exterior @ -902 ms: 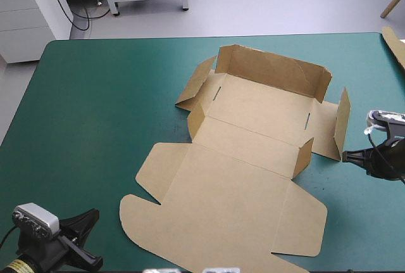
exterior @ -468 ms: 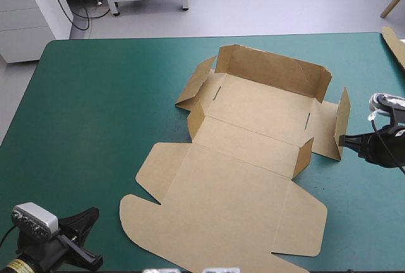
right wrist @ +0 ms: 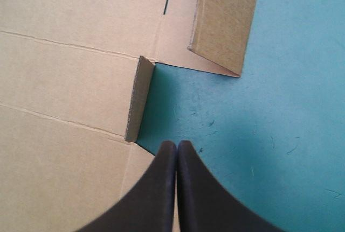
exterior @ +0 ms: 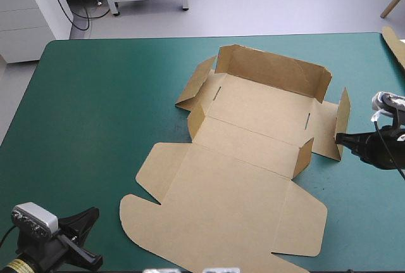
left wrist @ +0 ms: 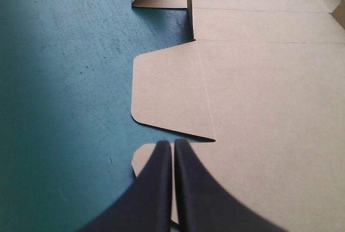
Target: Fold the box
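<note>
The brown box (exterior: 247, 152) lies partly formed in the middle of the teal-green table: its back wall (exterior: 272, 70) stands up, the side flaps are half raised, and the wide lid panel (exterior: 221, 209) lies flat toward the near edge. My right gripper (exterior: 345, 139) is shut, its tip just off the raised right side flap (exterior: 342, 121). In the right wrist view that gripper (right wrist: 176, 145) points at the small upright tab (right wrist: 137, 100) and the flap (right wrist: 223, 16). My left gripper (exterior: 92, 238) rests shut at the near left corner; its tip (left wrist: 173, 143) lies over the lid's corner tab (left wrist: 167, 92).
A strip of more brown board (exterior: 395, 45) shows at the table's far right edge. Bare teal-green cover (exterior: 95, 108) spreads left of the box.
My right gripper has moved away from the near edge along the box's right side, now level with the raised side flap. The left gripper and the box have stayed put.
</note>
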Robot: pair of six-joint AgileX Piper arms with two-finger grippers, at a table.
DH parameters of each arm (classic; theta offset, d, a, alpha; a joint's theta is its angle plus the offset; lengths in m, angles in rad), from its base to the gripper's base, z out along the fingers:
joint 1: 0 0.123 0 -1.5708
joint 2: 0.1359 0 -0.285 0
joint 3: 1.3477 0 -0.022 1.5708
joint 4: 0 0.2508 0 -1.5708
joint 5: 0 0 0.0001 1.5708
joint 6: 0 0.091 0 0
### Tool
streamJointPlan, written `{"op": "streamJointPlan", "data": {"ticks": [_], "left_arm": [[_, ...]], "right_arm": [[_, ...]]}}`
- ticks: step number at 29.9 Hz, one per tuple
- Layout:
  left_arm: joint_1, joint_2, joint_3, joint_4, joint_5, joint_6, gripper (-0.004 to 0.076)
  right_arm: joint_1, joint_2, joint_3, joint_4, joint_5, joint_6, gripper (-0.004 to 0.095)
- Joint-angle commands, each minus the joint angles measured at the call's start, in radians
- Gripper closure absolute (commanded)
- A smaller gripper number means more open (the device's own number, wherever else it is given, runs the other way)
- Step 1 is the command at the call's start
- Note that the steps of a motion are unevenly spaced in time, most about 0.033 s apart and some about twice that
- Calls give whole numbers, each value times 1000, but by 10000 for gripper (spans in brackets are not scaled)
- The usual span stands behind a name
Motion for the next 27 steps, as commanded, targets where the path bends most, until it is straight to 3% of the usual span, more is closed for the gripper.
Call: {"op": "streamJointPlan", "data": {"ticks": [1, 4, 11, 21, 27], "left_arm": [[-7, 18, -25, -17, -75, -3, 731], [-7, 18, -25, -17, -75, -3, 731], [-7, 18, -25, -17, -75, -3, 731], [-7, 18, -25, -17, -75, -3, 731], [-7, 18, -25, -17, -75, -3, 731]], "right_arm": [[17, -14, -34, 42, -30, -3, 904], [85, -14, -34, 20, -31, 8, 904], [261, -12, -34, -189, -39, 214, 905], [309, 56, -34, -111, -30, 216, 886], [309, 65, -34, 22, -35, 115, 649]]}}
